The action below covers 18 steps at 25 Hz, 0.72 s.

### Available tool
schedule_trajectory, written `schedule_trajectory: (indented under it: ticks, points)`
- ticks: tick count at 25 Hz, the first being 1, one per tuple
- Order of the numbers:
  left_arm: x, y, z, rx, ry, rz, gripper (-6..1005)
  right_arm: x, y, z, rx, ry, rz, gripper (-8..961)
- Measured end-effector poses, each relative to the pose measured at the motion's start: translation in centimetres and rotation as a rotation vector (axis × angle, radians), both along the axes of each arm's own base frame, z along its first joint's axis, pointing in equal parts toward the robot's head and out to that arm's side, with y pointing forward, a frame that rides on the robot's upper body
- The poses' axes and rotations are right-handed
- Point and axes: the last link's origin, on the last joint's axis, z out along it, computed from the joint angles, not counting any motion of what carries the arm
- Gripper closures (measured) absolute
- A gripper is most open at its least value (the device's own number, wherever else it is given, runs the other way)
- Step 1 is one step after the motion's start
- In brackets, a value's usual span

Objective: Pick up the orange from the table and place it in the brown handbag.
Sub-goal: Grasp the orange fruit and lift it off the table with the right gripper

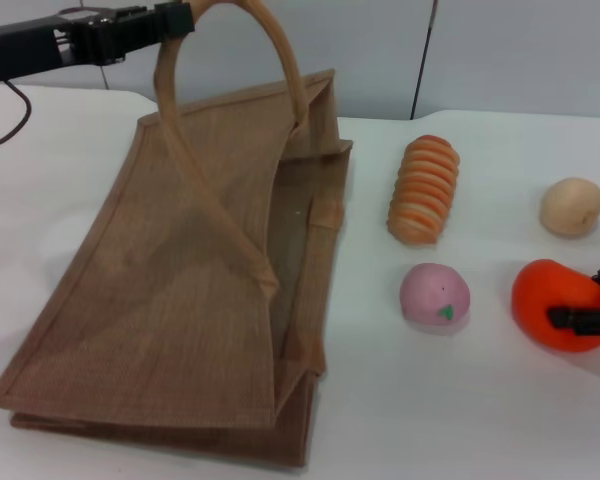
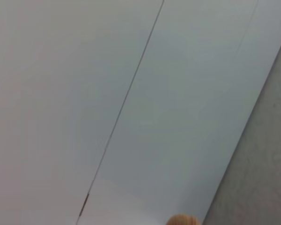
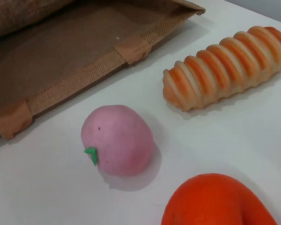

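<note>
The orange [image 1: 548, 292] sits on the white table [image 1: 430, 420] at the far right. My right gripper [image 1: 592, 300] is closing on it, black fingers pressing into its right side, and it looks dented there. The right wrist view shows the orange [image 3: 210, 201] close below the camera. The brown handbag [image 1: 180, 300] lies on the left of the table with its mouth facing the fruits; its open inside also shows in the right wrist view [image 3: 84, 37]. My left gripper [image 1: 180, 20] is at the top left, shut on one handle [image 1: 280, 60] and holding it up.
A ridged orange-and-cream piece [image 1: 424, 190] lies right of the bag's mouth. A pink peach [image 1: 435, 295] sits between the bag and the orange. A pale tan round fruit [image 1: 571, 206] lies behind the orange. The left wrist view shows only wall and a handle tip [image 2: 182, 220].
</note>
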Motion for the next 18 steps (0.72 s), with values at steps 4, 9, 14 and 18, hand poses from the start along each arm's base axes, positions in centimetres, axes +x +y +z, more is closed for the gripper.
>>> schedule_trajectory:
  ticks: [4,9,14,18]
  points:
    - [0.1,0.0,0.0,-0.009,-0.003,-0.003,871,0.1,0.0,0.1,0.004,0.004,-0.012,427]
    - [0.3,-0.3,0.1,-0.019,-0.003,-0.016,871,0.0,0.0,0.3,0.019,0.018,0.000,450]
    - [0.7,-0.7,1.2,0.002,-0.002,-0.026,871,-1.4,-0.3,2.0,0.078,0.126,0.077,478]
    - [0.7,-0.8,1.4,0.006,-0.012,-0.029,871,-2.4,-1.0,3.5,0.110,0.199,0.143,505]
